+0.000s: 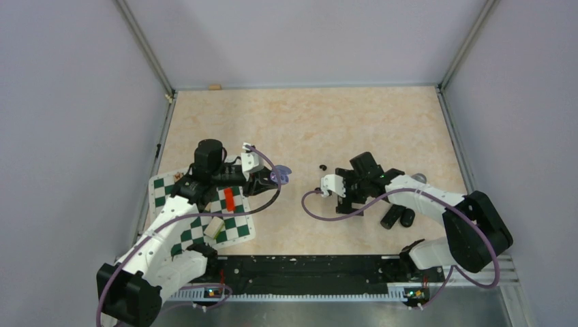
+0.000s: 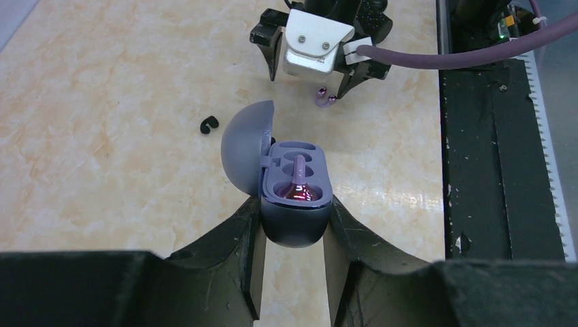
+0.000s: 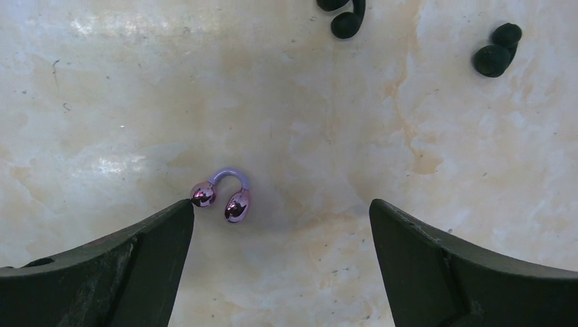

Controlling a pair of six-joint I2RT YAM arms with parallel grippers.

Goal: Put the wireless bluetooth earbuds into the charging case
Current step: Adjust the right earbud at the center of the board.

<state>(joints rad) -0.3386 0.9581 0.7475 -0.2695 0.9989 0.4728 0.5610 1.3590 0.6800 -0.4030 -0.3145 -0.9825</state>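
Observation:
The bluish-grey charging case [image 2: 293, 228] is held off the table by my left gripper [image 2: 294, 204], which is shut on its lower half. Its lid [image 2: 244, 146] stands open on the far side. One lilac earbud [image 2: 298, 182] lies in a purple slot of the case; the slot beside it is empty. A second lilac earbud [image 3: 225, 196] rests on the table, just touching the tip of the left finger of my right gripper [image 3: 281, 211]. That gripper is open wide and holds nothing. From above, the case [image 1: 281, 174] and right gripper [image 1: 328, 191] are a short way apart.
Small black earbuds [image 3: 344, 17] [image 3: 497, 51] lie on the table beyond the right gripper. Two black cylinders [image 1: 399, 216] sit under the right arm. A green checkered mat [image 1: 198, 218] with a red piece [image 1: 230, 199] and a cream block [image 1: 215, 227] lies under the left arm.

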